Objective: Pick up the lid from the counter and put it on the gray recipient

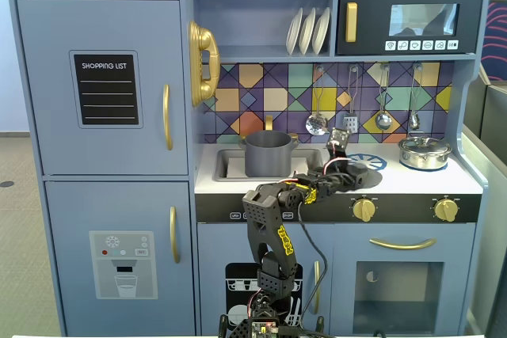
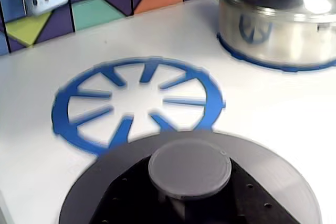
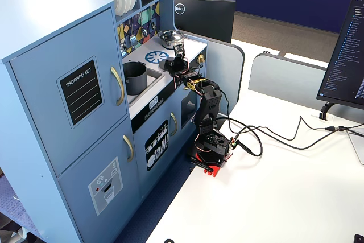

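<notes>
Your pincer (image 1: 358,170) hovers low over the counter (image 2: 273,114), closed on the lid (image 2: 283,174) at its knob (image 2: 189,168), arm folded at the elbow and reaching forward. Left in a fixed view, the gray recipient (image 1: 268,153) stands in the sink, lidless, its inside hidden. Right of the lid, the blue burner ring (image 1: 374,161), then the silver pot (image 1: 425,152), lid on.

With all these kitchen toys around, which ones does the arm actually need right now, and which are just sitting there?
Needed for the job:
- dark gray lid, low in the wrist view, on the counter
- gray pot, sitting in the sink
- end effector

Just sitting there:
- shiny steel pot with its own lid
- white plates on the shelf
- hanging utensils
</notes>
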You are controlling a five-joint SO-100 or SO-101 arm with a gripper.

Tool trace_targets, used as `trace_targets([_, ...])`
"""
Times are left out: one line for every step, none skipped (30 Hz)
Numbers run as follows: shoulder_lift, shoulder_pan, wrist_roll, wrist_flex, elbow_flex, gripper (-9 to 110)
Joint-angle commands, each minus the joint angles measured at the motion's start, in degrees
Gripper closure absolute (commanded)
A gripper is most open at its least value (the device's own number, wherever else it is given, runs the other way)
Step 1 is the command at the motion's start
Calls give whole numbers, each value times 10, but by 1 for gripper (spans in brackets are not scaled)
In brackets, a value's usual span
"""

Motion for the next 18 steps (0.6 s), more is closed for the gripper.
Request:
trace_targets([11, -11, 5, 18, -98, 102])
trace_targets([14, -16, 6, 33, -119, 102])
trace_targets([18, -21, 6, 45, -140, 102])
trace_targets([22, -27, 7, 59, -160, 102])
trace_targets([27, -35, 9, 77, -183, 102])
trace_targets([33, -46, 11, 99, -205, 102])
trace_targets([41, -57, 15, 120, -222, 102])
trace_targets([50, -69, 19, 137, -236, 102])
trace_targets([59, -84, 23, 153, -247, 102])
trace_targets([69, -103, 25, 167, -254, 102])
trace_targets([80, -121, 26, 178, -256, 102])
trace_targets([91, -142, 26, 192, -256, 102])
trace_targets([105, -160, 26, 209, -253, 102])
trace_targets([119, -178, 29, 224, -248, 102])
trace_targets([131, -194, 31, 231, -240, 102])
trace_targets([141, -207, 30, 234, -230, 102])
trace_targets([149, -220, 27, 234, -221, 102])
trace_targets([156, -231, 25, 233, -214, 102])
